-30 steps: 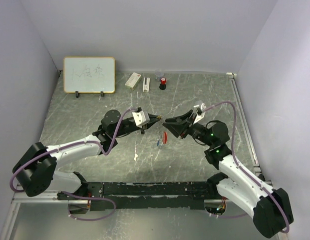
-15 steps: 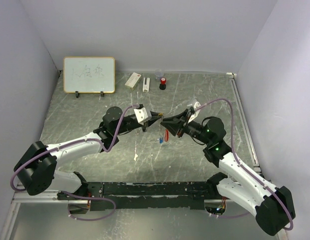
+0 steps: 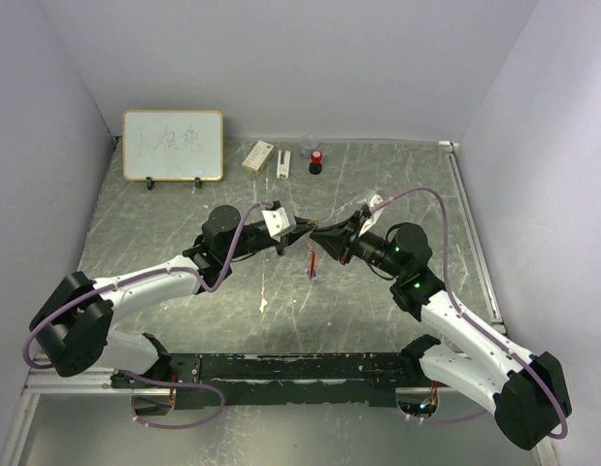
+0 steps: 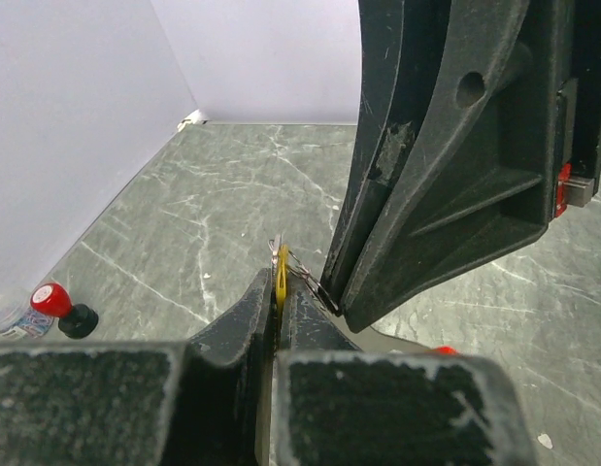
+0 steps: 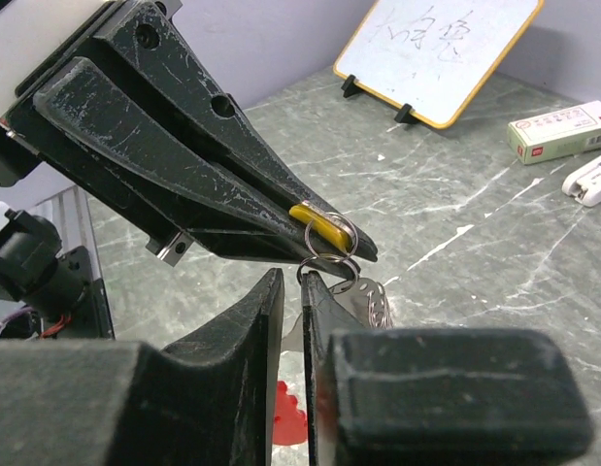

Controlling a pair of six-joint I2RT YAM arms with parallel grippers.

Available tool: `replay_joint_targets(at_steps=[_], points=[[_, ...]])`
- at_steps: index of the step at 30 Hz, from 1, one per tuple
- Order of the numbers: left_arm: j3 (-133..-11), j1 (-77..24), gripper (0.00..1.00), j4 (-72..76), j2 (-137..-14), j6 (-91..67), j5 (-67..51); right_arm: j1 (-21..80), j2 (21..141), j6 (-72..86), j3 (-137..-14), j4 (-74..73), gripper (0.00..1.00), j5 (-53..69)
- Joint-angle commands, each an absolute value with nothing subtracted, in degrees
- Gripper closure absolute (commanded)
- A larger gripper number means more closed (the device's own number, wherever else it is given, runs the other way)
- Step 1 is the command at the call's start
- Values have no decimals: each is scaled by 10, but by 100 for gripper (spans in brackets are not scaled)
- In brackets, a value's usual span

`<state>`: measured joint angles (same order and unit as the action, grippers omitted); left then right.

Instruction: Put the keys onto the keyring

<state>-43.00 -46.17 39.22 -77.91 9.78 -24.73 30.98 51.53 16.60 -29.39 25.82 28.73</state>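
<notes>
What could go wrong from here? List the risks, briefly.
The tiny tan-gold key sits at the very tips of the left gripper; a nudge could flick it out. The right gripper pinches only a thin silvery ring, with the flat red plastic tag dangling below, so a slip likely drops everything. The two grippers are nearly touching and may collide.

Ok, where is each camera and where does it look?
Top: above and behind, looking down at the table; left arm, right arm, left pincer facing right pincer.
Left wrist: on the left arm, looks past its fingers pinching the yellow key, at the right pincer.
Right wrist: on the right arm, looks past its fingers holding the keyring, toward the whiteboard.
Both wrist views share the yellow key.
</notes>
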Motion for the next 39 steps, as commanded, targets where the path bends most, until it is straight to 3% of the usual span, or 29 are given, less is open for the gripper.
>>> replay_joint_targets(at_steps=[1,8,22,39], points=[[-462,-459,93,400,-786,91,-261,320,523,155,-314,266,88,278],[-470,-460,93,391,-793,92,-262,331,526,140,-322,247,100,247],[-555,-460,93,292,-820,99,-270,368,538,-1,-372,90,100,194],[-633,-459,93,187,-834,138,-261,471,675,-92,-471,-119,100,57]])
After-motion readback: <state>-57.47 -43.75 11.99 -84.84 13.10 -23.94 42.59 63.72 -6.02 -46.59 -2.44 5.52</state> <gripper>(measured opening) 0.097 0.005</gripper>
